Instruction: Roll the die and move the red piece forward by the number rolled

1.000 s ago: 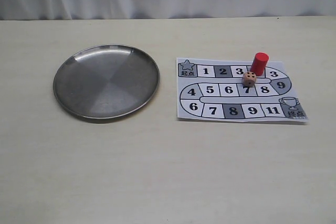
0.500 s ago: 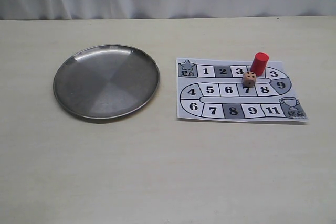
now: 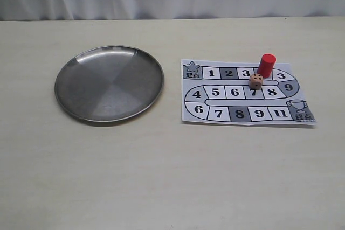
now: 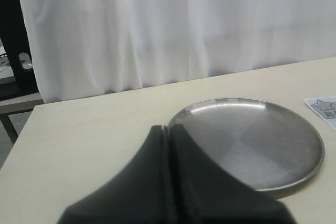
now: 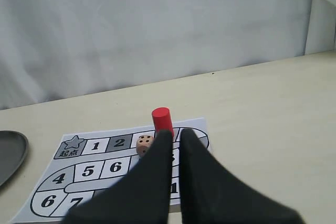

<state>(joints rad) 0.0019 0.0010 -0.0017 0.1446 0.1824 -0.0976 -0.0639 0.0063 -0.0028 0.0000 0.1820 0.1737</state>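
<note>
Here, in the exterior view, the die [image 3: 256, 81] sits on the board [image 3: 197, 109] by square 7, with the red piece [image 3: 266, 65] upright just behind it. In the left wrist view, the left claw [image 4: 169, 129] is closed and empty, near the plate [image 4: 262, 145]. In the right wrist view, the right claw [image 5: 176, 135] is barely parted and holds nothing.

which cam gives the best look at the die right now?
Exterior view: the die sits unobstructed on the board, with its top pips visible. The right wrist view also shows it, but from a low angle, close beside the right gripper. The left wrist view misses it, showing only the plate and a board corner.
</note>
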